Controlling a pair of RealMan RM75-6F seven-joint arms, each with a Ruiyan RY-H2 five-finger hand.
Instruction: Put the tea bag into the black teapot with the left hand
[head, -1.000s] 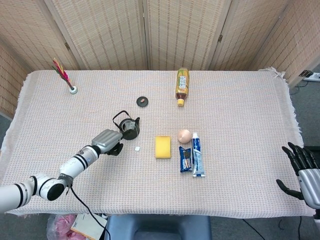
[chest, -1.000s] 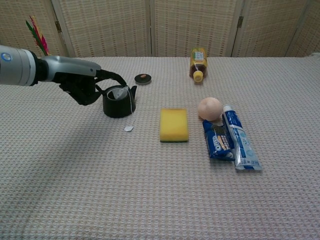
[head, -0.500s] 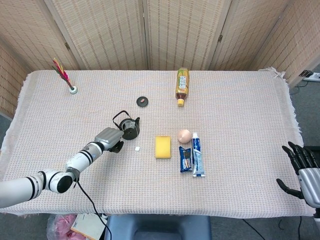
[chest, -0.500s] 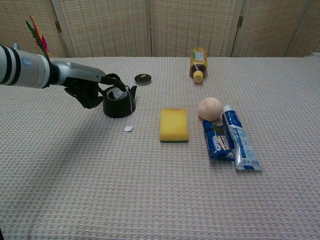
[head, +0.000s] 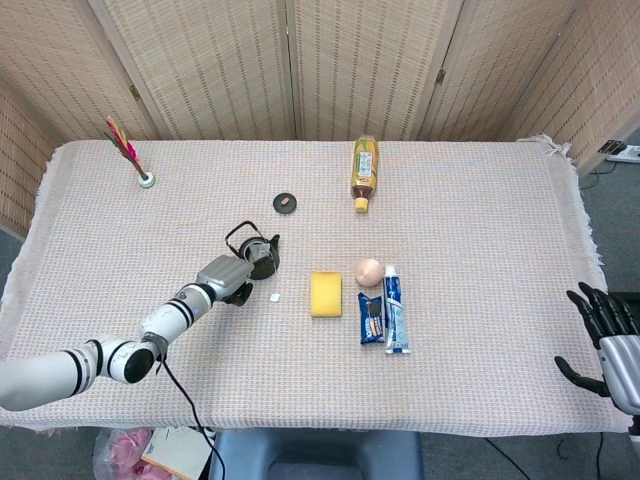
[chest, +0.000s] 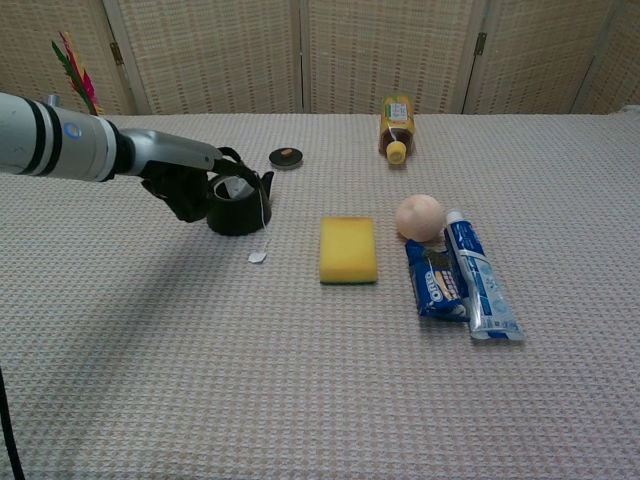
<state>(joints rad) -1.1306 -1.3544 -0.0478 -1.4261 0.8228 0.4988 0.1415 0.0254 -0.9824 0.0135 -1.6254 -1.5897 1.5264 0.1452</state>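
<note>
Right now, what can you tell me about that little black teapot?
The black teapot is small, dark and round, standing upright on the woven tablecloth left of the yellow sponge. Its lid is off, a thin handle arches above, and a tea bag sits inside, its string trailing to a tag. The left hand is close beside it.

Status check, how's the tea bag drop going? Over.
Left hand beside black teapot, holding nothing visible. Tea bag in pot, tag on cloth. Right hand open, idle. Nothing blocking.
</note>
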